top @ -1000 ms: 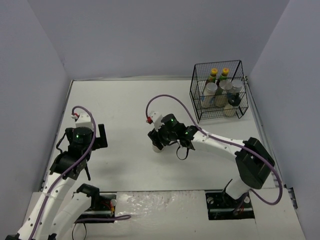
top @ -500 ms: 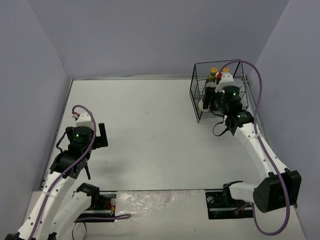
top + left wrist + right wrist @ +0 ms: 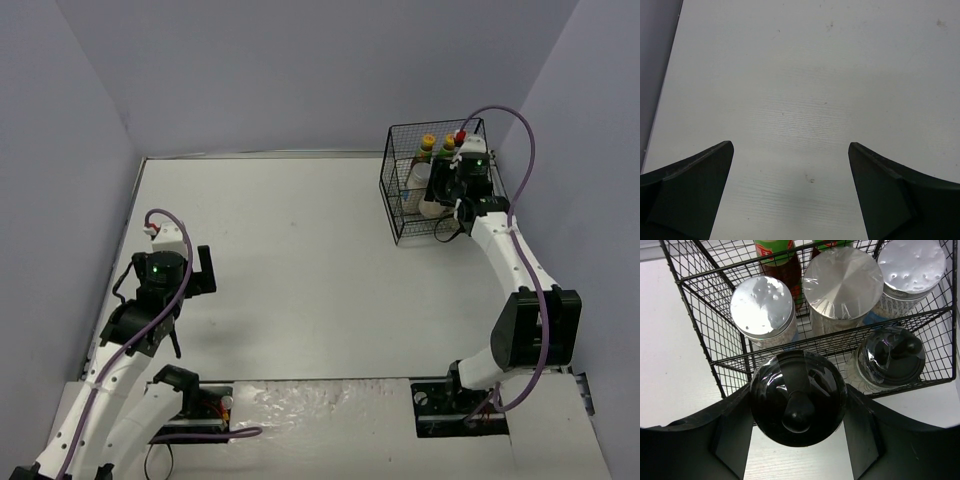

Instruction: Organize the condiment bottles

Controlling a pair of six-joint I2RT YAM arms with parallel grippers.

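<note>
My right gripper [image 3: 798, 412] is shut on a clear shaker with a black cap [image 3: 798, 397], held at the near wall of the black wire basket [image 3: 700, 335]. I cannot tell if the shaker is inside the basket. In the basket stand three silver-lidded jars [image 3: 762, 306] [image 3: 842, 276] [image 3: 910, 265], a second black-capped shaker [image 3: 890, 357] and two dark sauce bottles [image 3: 782, 265], whose yellow caps [image 3: 428, 142] show from above. The right gripper [image 3: 455, 195] hangs over the basket [image 3: 432, 127]. My left gripper [image 3: 790, 150] is open and empty over bare table.
The basket stands at the back right corner, close to the right wall. The left arm [image 3: 160, 275] rests at the left side of the white table [image 3: 300, 230]. A grey wall runs along the table's left edge [image 3: 655, 75].
My right arm has swung from the table's middle to the basket at the back right, carrying the black-capped shaker. The left arm has not moved.
</note>
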